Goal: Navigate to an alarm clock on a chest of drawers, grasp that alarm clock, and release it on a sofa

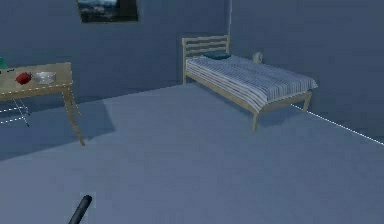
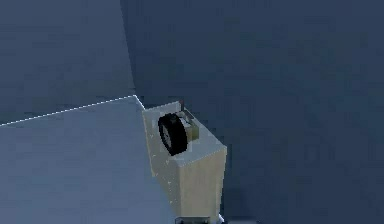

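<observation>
Blue-grey floor [image 1: 200,160] runs from the bottom edge of the forward view up to dark blue walls. At the upper right of that frame stands a wooden bed [image 1: 245,78] with a slatted headboard and a striped cover, its head toward the far wall. In the lower middle of the arm side view a pale, boxy chest of drawers [image 2: 190,175] stands against the dark wall, its drawer fronts too faint to make out. At the forward view's left edge a wooden surface [image 1: 62,71] on plain legs carries a few small things. A dark framed picture [image 1: 108,9] hangs at the top, left of centre. The alarm clock [image 2: 172,132], round and black, stands on the chest's top near its upper left corner, with a tan thing [image 2: 193,128] just behind it. On the surface lie a white dish [image 1: 45,75], a red blob [image 1: 24,76] just beside it and something green [image 1: 5,66] at the very edge. A short dark rod [image 1: 80,208] lies at the forward view's lower left
</observation>
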